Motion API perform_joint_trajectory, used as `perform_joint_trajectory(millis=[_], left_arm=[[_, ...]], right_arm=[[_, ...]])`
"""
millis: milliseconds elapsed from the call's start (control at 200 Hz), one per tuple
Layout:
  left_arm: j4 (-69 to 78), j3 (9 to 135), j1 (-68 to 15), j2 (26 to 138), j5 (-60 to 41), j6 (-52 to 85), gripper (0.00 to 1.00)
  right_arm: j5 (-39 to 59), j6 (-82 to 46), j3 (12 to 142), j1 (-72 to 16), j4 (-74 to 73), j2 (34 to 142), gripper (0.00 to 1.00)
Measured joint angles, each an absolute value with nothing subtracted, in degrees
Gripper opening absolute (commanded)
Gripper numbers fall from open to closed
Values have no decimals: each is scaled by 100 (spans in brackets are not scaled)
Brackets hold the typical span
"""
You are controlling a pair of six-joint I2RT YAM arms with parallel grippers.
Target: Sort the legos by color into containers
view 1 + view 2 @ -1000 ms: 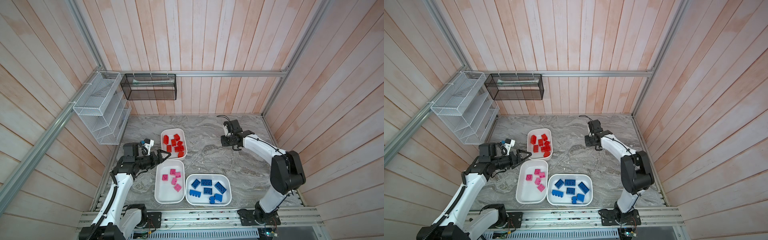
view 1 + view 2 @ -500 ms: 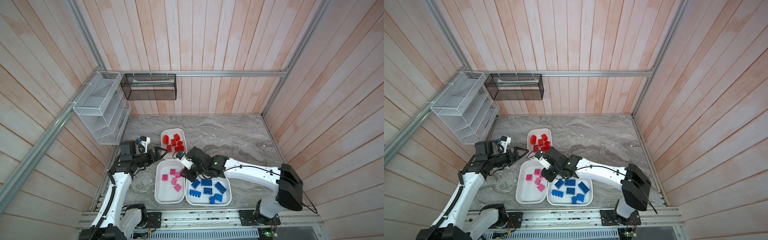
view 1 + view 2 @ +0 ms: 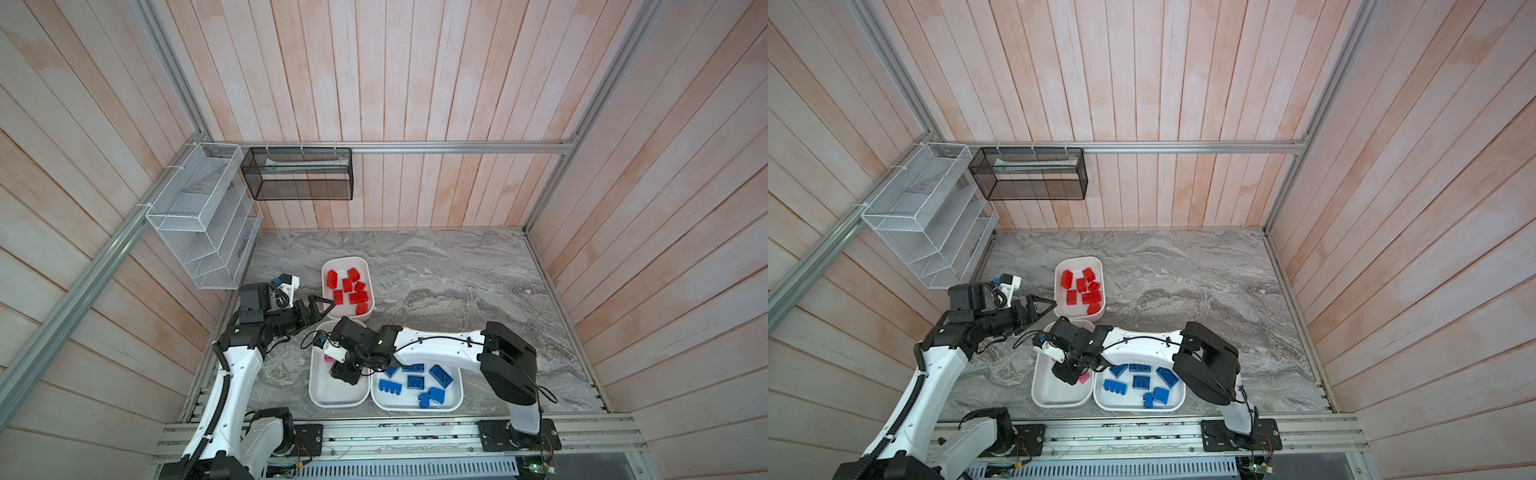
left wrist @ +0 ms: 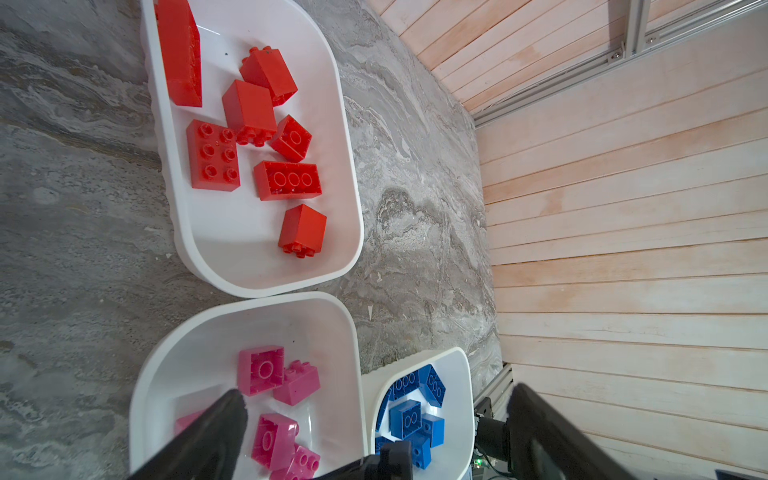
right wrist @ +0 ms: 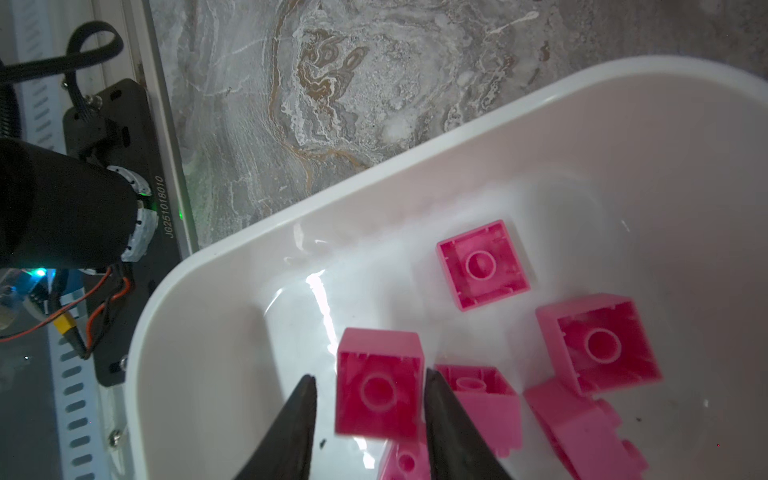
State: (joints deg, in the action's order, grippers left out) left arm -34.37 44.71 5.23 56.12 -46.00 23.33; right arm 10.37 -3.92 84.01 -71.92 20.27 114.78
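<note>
Two hands: left hand point(image 3: 323, 306) spread wide, right hand point(image 5: 370, 419) parted, loosely flanking pink brick point(image 5: 378, 384)

the only readable marking was a white printed code, "jg251018010", running along a black mounting plate point(image 5: 160, 206) at the base of a robot arm, seen in the right wrist view beside the edge of the marbled table point(image 5: 257, 108). the legos showed only moulded rings and studs, with no lettering that could be made out. nothing legible appeared in the top views or the left wrist view.
</note>
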Motion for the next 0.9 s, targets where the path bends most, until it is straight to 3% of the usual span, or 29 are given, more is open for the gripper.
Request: perform_joint_trajectory(millis=[255,460,625,740,900], left_arm=[[-3439,4471,523,5612,-4602,2311,100],[-3406,4471,523,5621,-4510,2314,100],[-3284,4471,425,5774,-3948,2233,100],[-3122,4471,91,5918,-2779,1986,100],[-2206,4215,-86,6075,-1227,1658,100]], right_arm=[[1063,-211,8315,-7118,2150,11249,55],[1194,-139,7579,-6484,2386,9489,62],[1208,47,6694,-5203,2272,8058,73],[1116,191,5876,-3964,1940,7408,83],[683,311,4960,-2475,1240,7019,85]])
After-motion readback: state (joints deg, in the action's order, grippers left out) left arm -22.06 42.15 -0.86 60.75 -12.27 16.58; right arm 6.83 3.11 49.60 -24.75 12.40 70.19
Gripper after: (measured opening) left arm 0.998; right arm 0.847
